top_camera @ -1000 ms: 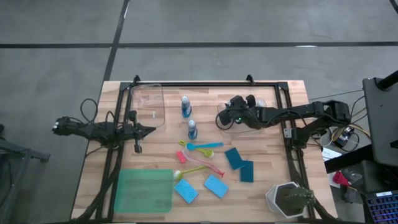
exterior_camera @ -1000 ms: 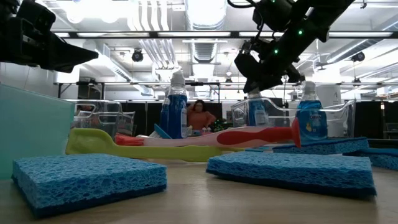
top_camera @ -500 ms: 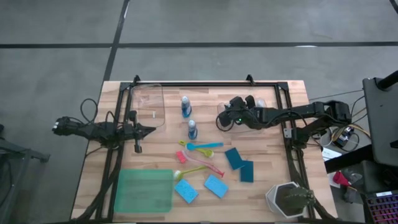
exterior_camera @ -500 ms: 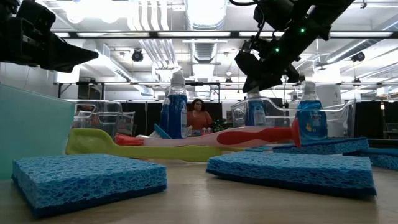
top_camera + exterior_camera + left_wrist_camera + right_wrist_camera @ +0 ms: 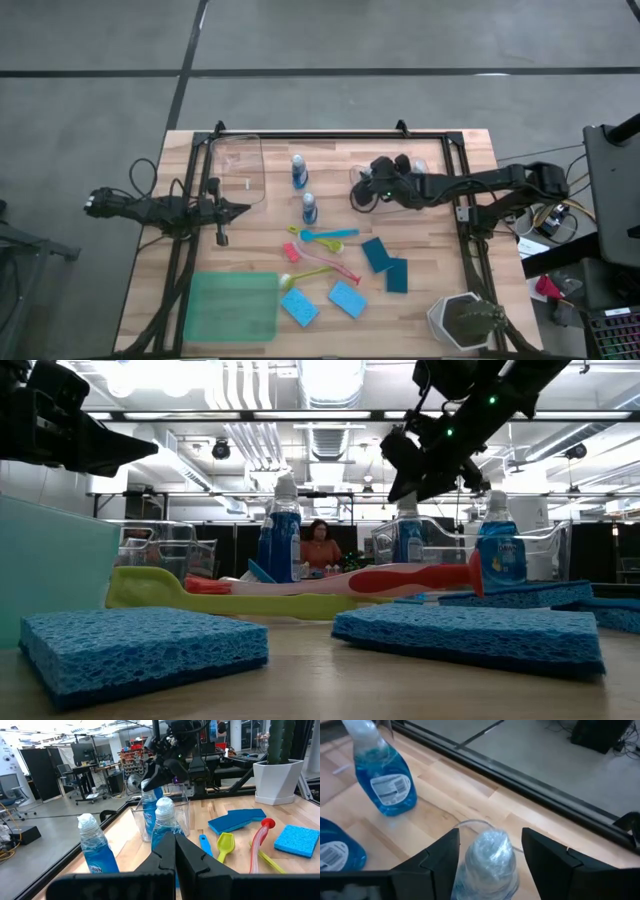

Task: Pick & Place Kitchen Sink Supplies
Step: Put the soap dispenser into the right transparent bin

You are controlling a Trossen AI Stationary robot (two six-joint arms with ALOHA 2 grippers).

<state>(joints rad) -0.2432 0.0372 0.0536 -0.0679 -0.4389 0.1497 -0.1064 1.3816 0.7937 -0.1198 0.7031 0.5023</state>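
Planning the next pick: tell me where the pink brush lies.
High view: the pink brush lies mid-table, beside the yellow-green brush, between the blue brush and the sponges.

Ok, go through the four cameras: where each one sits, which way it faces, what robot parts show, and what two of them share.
High view: overhead, facing down on the table; both arms show.
Low view: at tabletop height, facing across the sponges into the room; both arms hang above.
Left wrist view: on the left arm, facing the bottles; its shut left gripper shows.
Right wrist view: on the right arm, over a bottle cap; right gripper jaws apart around it.
Shared: both wrist views show that capped bottle.
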